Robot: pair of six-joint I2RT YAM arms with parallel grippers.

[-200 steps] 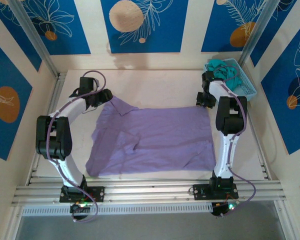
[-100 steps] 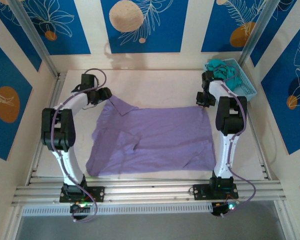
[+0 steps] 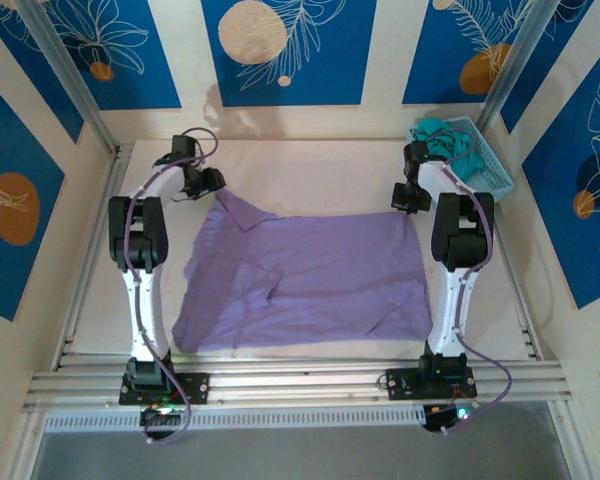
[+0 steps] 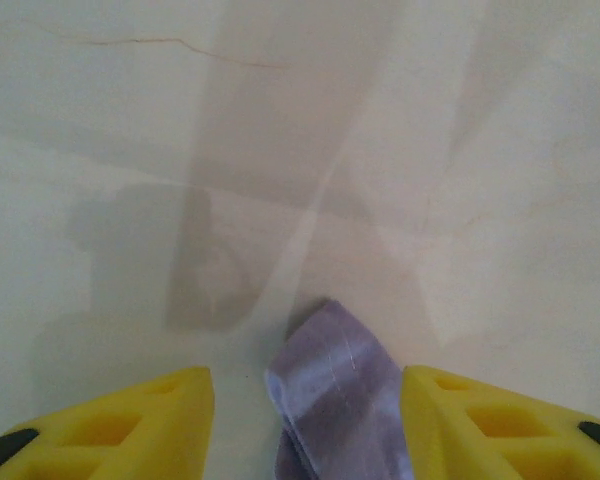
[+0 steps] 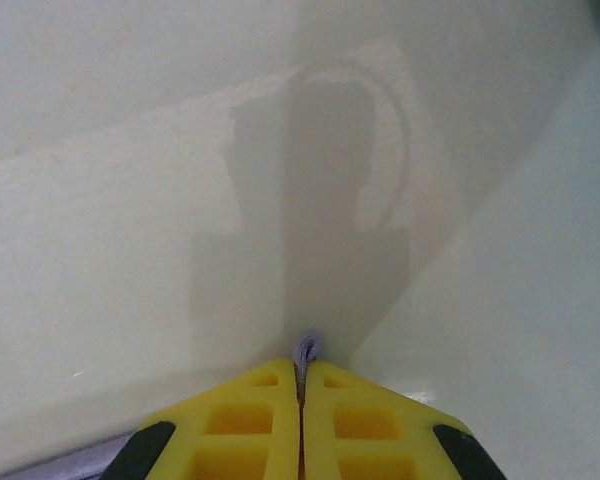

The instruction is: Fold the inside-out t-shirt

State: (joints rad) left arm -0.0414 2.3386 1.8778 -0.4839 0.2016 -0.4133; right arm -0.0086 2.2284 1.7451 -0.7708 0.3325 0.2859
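Logging the grasp stage of the fold.

Item one: inside-out t-shirt, lavender, spread nearly flat on the bench between my two arms, near hem toward the bases, a few creases mid-body.

Item two: right hand, at the shirt's far right corner, clenched, a sliver of purple cloth pinched between its fingers.

Item three: left hand, at the far left corner, fingers apart, cloth tip lying between them, not clamped.

Item four: blue basket holding a teal garment, far right, not involved.

Judgement: next I close the left hand on its corner, then carry both corners evenly toward the near hem.
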